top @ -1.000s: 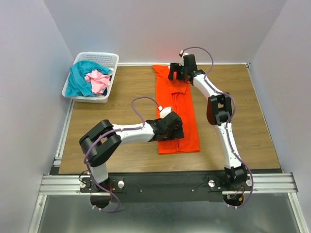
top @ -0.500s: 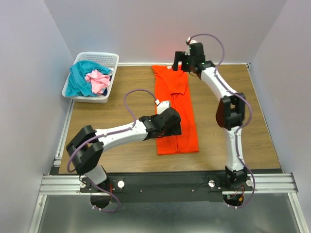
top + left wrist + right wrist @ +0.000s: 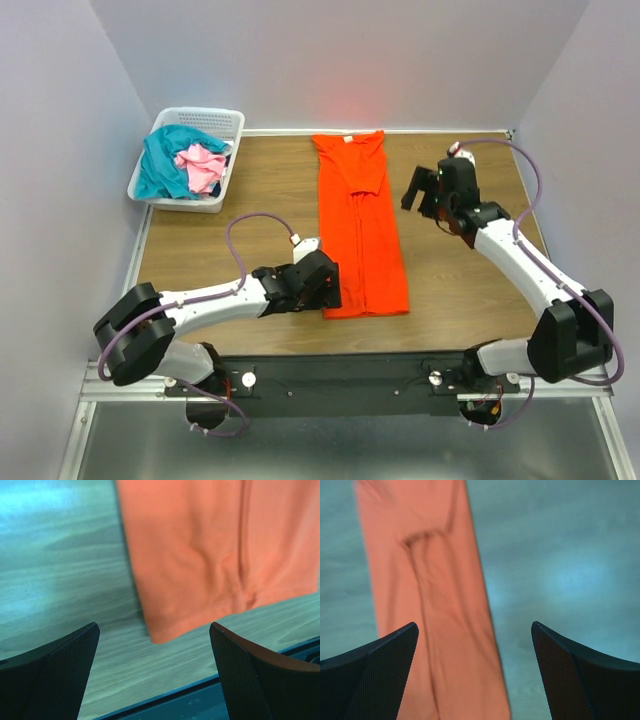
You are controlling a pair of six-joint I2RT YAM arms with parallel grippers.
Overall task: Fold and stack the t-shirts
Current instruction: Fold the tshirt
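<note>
The orange t-shirt (image 3: 360, 225) lies flat on the table, folded lengthwise into a long strip running from the back edge toward the front. It also shows in the left wrist view (image 3: 210, 550) and the right wrist view (image 3: 427, 610). My left gripper (image 3: 325, 290) is open and empty, just left of the strip's near left corner. My right gripper (image 3: 420, 190) is open and empty, above the table right of the strip's upper half. The teal t-shirt (image 3: 165, 160) and the pink t-shirt (image 3: 203, 165) lie bunched in the white basket (image 3: 225, 120).
The basket stands at the table's back left corner. The wooden table (image 3: 240, 225) is walled in on three sides. The table's front edge (image 3: 200, 690) is close below the left gripper.
Both grippers have let go of the orange shirt and pulled away. The left moved down-left off the strip's lower end. The right swung from the collar end at the back to the right side.
</note>
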